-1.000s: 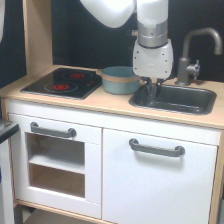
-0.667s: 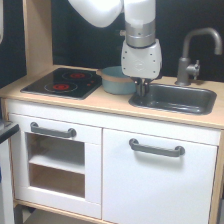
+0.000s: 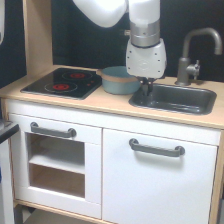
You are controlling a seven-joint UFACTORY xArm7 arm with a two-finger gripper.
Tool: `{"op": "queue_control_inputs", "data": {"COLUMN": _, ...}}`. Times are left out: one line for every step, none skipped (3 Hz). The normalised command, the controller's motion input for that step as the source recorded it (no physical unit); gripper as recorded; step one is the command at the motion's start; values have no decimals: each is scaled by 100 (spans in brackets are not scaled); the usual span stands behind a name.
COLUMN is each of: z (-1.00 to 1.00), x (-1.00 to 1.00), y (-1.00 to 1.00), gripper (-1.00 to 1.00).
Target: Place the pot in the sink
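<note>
The light-blue pot [image 3: 118, 81] with a tan rim band stands on the wooden counter between the stovetop and the sink. The dark grey sink [image 3: 176, 99] is set into the counter at the exterior view's right. My gripper [image 3: 146, 90] hangs straight down from the white arm, just right of the pot, with its dark fingers over the sink's left edge. It holds nothing that I can see. The fingers are close together, and I cannot tell if they are open or shut.
A black two-burner stovetop [image 3: 61, 82] lies on the left of the counter. A grey faucet [image 3: 192, 57] rises behind the sink. A wooden side post [image 3: 37, 35] stands at the back left. White cabinet doors with grey handles [image 3: 156, 147] are below.
The arm has shifted toward the exterior view's left, from over the sink to its left edge beside the pot. The pot has not moved.
</note>
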Motion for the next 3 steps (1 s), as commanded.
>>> {"op": "queue_control_inputs", "data": {"z": 100, "x": -13, "y": -8, "gripper": -18}}
{"op": "queue_control_inputs", "data": {"z": 100, "x": -13, "y": 0, "gripper": 100}}
{"op": "queue_control_inputs", "data": {"z": 86, "x": -100, "y": -100, "gripper": -100}}
